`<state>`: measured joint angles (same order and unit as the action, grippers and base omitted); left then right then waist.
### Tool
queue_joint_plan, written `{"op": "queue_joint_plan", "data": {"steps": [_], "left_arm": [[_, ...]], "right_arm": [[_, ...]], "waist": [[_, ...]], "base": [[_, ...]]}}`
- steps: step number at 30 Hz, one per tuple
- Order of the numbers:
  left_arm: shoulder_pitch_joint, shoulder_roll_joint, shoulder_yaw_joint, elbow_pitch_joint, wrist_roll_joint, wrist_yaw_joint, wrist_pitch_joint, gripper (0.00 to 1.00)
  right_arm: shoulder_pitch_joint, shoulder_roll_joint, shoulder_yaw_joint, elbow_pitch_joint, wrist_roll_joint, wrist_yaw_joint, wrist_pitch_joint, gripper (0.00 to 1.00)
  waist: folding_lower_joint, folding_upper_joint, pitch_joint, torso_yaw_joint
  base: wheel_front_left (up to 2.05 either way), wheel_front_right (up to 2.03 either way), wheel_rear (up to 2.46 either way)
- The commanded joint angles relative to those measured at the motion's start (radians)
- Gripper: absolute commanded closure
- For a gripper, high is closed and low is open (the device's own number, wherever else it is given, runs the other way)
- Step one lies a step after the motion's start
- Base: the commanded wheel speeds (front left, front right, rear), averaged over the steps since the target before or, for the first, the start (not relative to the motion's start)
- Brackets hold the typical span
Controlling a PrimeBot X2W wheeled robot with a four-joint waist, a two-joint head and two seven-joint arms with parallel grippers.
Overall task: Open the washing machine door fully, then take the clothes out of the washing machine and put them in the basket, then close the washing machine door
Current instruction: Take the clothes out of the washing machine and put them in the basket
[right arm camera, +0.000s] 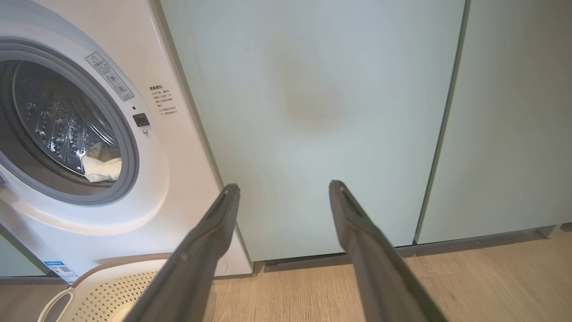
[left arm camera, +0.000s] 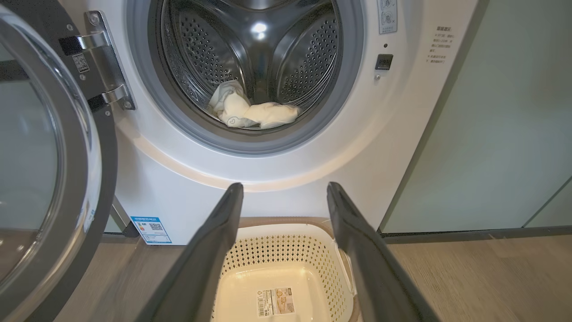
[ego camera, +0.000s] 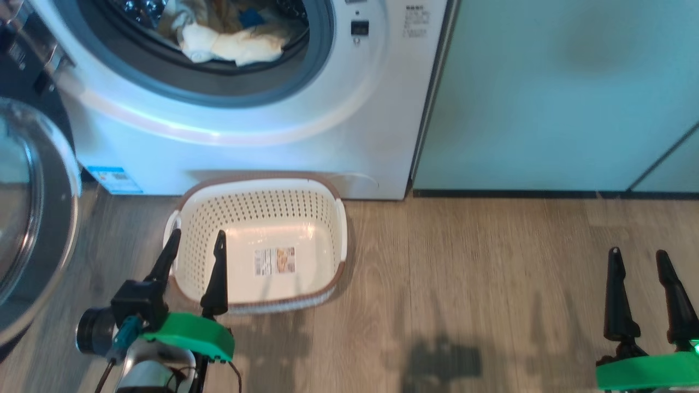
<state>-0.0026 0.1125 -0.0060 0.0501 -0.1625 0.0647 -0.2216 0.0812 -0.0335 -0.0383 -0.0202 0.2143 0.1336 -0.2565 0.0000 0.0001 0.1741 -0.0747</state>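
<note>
The left gripper (ego camera: 197,236) hovers over the near left corner of the basket (ego camera: 262,184), fingers spread, holding nothing. The right gripper (ego camera: 639,254), likewise spread, hangs well to the right. The basket's bottom bears a label sticker (ego camera: 274,260). The clothes (ego camera: 229,46) lie inside the washing machine (ego camera: 355,120), with the washing machine door (ego camera: 49,229) swung open at left.

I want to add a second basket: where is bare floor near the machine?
Bare wooden floor lies right of the perforated cream plastic basket, before the pale green cabinet front. Crowded: the strip between basket and open black-rimmed glass door.
</note>
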Motion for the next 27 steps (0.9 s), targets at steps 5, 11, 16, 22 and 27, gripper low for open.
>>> {"op": "queue_joint_plan", "data": {"steps": [5,11,16,22,27], "left_arm": [[-0.046,0.023,0.021,-0.036,0.009,0.002,-0.018,0.0],[-0.044,0.025,0.022,-0.031,0.006,0.007,-0.021,0.0],[-0.039,0.026,0.023,-0.029,0.0,0.013,-0.022,0.0],[-0.036,0.027,0.021,-0.028,-0.006,0.017,-0.022,0.0],[-0.035,0.027,0.017,-0.024,-0.009,0.02,-0.022,0.0]], "right_arm": [[-0.022,-0.017,0.012,-0.032,0.005,-0.003,-0.005,0.0],[-0.02,-0.017,0.015,-0.029,0.008,-0.003,-0.005,0.0],[-0.017,-0.017,0.017,-0.026,0.009,-0.003,-0.005,0.0],[-0.014,-0.017,0.018,-0.025,0.009,-0.003,-0.005,0.0],[-0.01,-0.017,0.019,-0.022,0.009,-0.003,-0.005,0.0]], "waist": [[0.0,-0.0001,0.003,0.004],[0.0,-0.0001,-0.001,0.007],[0.0,-0.0001,-0.005,0.008],[0.0,-0.0001,-0.008,0.009],[0.0,-0.0001,-0.014,0.008]], "base": [[1.74,-1.74,0.0],[1.11,-1.11,0.0],[0.38,-0.38,0.0],[0.0,0.0,0.0],[0.0,0.0,0.0]]}}
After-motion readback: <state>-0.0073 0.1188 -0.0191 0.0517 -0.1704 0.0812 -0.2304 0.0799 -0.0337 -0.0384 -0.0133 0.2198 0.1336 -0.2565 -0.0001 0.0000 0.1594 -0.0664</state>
